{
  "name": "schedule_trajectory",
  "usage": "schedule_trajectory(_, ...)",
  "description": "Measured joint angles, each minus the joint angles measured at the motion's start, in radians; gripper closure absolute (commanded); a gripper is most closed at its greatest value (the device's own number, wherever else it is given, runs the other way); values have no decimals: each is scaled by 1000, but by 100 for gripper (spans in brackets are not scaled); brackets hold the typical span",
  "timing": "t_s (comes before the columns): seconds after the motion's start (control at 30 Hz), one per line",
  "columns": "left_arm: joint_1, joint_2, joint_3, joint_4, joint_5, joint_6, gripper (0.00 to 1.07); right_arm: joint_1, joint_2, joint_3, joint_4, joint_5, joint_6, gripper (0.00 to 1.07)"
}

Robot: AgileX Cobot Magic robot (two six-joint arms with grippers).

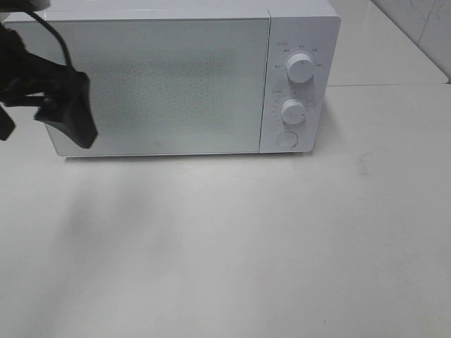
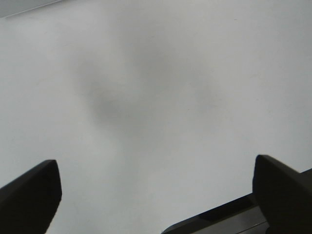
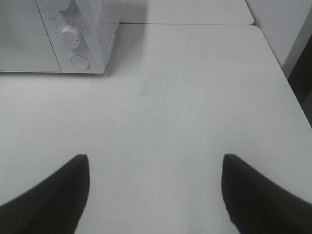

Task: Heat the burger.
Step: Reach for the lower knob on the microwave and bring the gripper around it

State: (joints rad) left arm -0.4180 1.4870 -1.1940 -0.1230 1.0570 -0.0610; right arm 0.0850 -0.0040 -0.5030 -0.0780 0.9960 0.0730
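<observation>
the burger shows in no view, perhaps behind the shut microwave (image 1: 162, 84) door. both arms' jaws stand spread and empty over the table (image 1: 246, 246); the left arm (image 1: 63, 105), upper left, hangs nearest that door.

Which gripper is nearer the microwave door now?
Left. The left gripper hangs by the left edge of the microwave door; the right gripper sits well back over the table.

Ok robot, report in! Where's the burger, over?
Left end effector open, empty. Right end effector open, empty. Burger not in view. Microwave door shut, table in front bare.
</observation>
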Motion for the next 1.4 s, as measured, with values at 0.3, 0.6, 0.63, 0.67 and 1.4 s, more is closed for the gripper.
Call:
schedule_trajectory(0.3, 176, -141, 25, 34, 67, 0, 8, 0, 0, 0, 0, 0, 0, 33)
schedule_trajectory(0.6, 227, -307, 254, 70, 73, 0, 8, 0, 0, 0, 0, 0, 0, 33)
schedule_trajectory(0.63, 227, -307, 254, 70, 73, 0, 8, 0, 0, 0, 0, 0, 0, 33)
schedule_trajectory(0.67, 229, -325, 278, 73, 73, 0, 8, 0, 0, 0, 0, 0, 0, 33)
schedule_trajectory(1.4, 230, -802, 640, 77, -33, 90, 8, 0, 0, 0, 0, 1, 0, 33)
